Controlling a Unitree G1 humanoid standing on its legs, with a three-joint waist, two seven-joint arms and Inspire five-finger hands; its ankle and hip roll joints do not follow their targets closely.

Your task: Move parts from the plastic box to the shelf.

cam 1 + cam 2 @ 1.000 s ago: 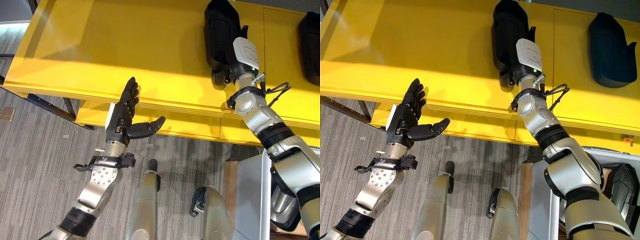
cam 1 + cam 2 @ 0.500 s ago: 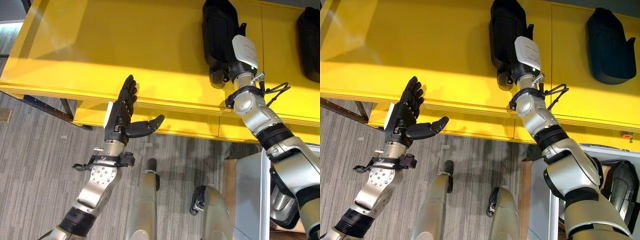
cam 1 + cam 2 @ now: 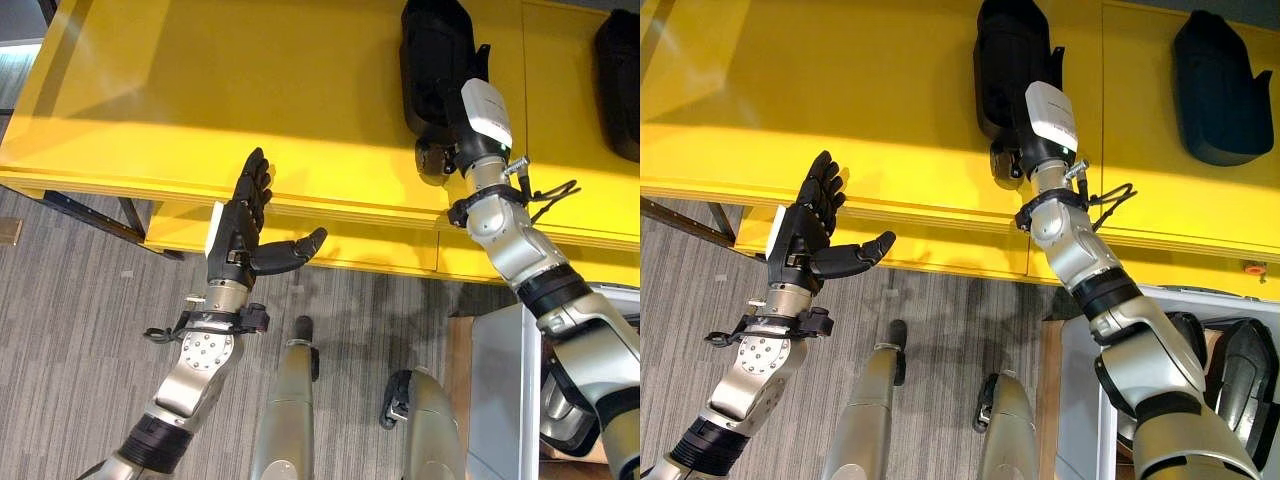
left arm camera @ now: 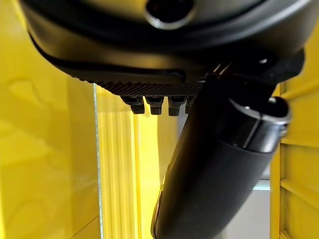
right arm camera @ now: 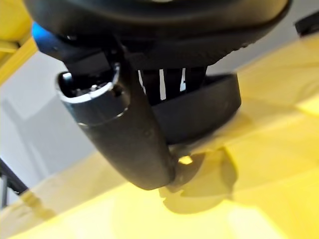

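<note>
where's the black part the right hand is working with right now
The black part lies on top of the yellow shelf, under the right hand, left of a second black part.

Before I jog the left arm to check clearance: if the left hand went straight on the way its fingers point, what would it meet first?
Probably the yellow shelf: the open left hand points across its top, with nothing between. Depth is unclear.

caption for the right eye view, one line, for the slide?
Right hand at a black part lying on the yellow shelf; left hand open at the shelf's front edge; second black part further right.
</note>
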